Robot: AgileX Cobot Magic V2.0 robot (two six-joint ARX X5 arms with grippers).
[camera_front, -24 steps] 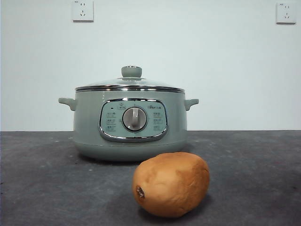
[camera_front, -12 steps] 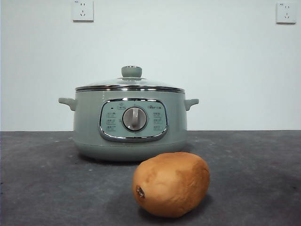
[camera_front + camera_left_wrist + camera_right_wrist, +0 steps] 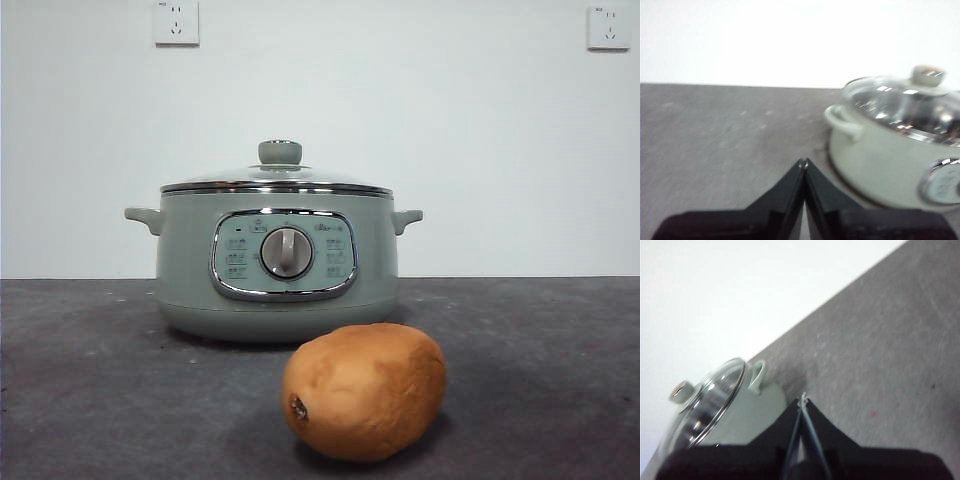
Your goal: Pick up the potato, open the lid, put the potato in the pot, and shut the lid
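Note:
The orange-brown potato (image 3: 364,390) lies on the dark table in front of the sage-green pot (image 3: 276,262), a little to its right. The glass lid (image 3: 277,177) with its green knob sits shut on the pot. Neither gripper shows in the front view. My left gripper (image 3: 804,162) is shut and empty, off to the pot's (image 3: 890,160) left-handle side, with the lid (image 3: 910,102) in sight. My right gripper (image 3: 803,398) is shut and empty, beside the pot's (image 3: 735,415) other handle; the lid (image 3: 707,400) shows there too. The potato is out of both wrist views.
The dark grey table (image 3: 100,400) runs to a white wall with two sockets (image 3: 176,22) high up. Bare tabletop lies on both sides of the pot and potato.

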